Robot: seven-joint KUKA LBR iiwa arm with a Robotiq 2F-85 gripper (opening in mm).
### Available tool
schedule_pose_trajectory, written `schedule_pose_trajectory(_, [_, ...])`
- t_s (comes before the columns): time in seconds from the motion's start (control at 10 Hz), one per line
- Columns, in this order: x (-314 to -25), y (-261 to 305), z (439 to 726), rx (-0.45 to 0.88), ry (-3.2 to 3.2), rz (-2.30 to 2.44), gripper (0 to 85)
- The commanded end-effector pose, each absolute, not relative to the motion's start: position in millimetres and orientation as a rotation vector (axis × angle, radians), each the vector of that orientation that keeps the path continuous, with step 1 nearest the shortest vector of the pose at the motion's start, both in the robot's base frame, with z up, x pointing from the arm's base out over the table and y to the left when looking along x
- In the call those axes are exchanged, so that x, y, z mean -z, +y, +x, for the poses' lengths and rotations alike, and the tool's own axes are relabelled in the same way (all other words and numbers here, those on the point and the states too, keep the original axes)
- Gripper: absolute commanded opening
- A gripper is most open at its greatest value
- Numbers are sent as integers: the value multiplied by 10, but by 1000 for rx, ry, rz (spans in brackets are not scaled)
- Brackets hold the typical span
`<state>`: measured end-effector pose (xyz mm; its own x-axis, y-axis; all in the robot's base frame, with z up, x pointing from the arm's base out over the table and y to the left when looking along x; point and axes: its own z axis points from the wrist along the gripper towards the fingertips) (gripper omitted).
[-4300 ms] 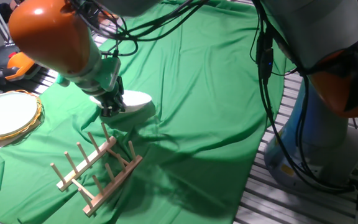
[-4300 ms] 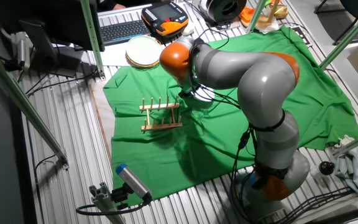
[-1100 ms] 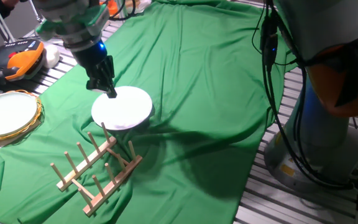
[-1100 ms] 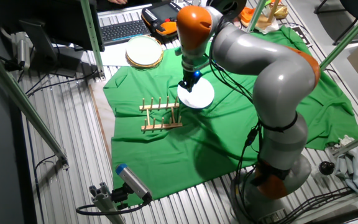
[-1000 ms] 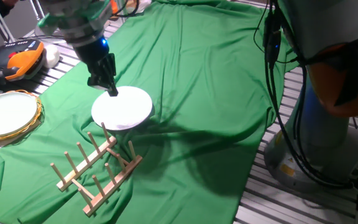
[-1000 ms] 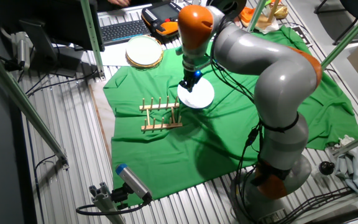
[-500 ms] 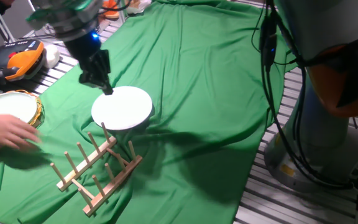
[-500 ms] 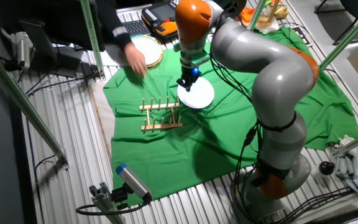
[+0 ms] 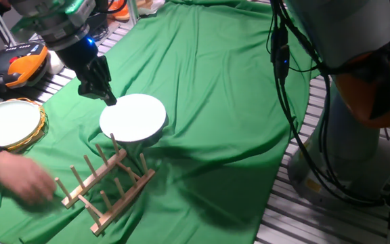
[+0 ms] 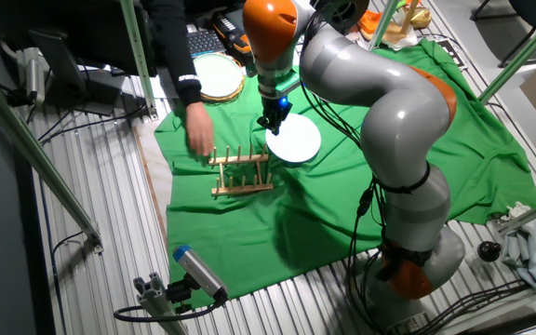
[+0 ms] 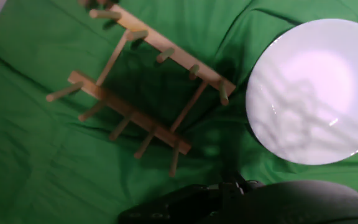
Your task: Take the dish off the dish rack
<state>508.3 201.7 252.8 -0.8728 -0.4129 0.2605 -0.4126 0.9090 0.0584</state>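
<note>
White dish (image 9: pixel 133 117) flat on green cloth (image 9: pixel 229 102), off the dish rack (image 9: pixel 105 183), lying just beside the rack's near end; in hand view same dish (image 11: pixel 314 91) sits apart from rack (image 11: pixel 143 93), small gap of cloth between. Rack upright on cloth, pegs up, holds nothing. Pincer (image 9: pixel 104 93) above cloth at dish's edge, beside it, not touching from what shows; from the other fixed view pincer (image 10: pixel 270 121) hangs over the dish (image 10: pixel 293 140) rim side nearest the rack (image 10: pixel 241 171). Fingers dark and close together, nothing between them; pincer shut, tips closed together. Blue light on wrist above fingers. Human hand (image 9: pixel 22 176) in dark sleeve reaching in over cloth next to rack's far end, blurred; same hand (image 10: pixel 199 138) seen near rack's peg row in the other fixed view. Gold-rimmed white plate (image 9: pixel 7 123) on the surface beyond cloth edge, well apart from dish. Orange and black pendant (image 9: pixel 20 59) behind it. Arm body grey with orange joints, cables hanging.
</note>
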Motion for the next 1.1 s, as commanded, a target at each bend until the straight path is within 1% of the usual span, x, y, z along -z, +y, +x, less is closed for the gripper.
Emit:
schedule_pose_trajectory(0.0, [-2516,2019,5084,3,-2805,624,0])
schedule_pose_trajectory(0.1, [-2520,2035,5090,22,-2809,628,0])
schedule_pose_trajectory(0.3, [-2584,2106,5096,-16,-2815,625,0])
schedule_pose_trajectory(0.8, [-2648,2153,5062,-10,-2841,567,0])
schedule_pose_trajectory(1.0, [-2653,2191,5043,-60,-2868,561,0])
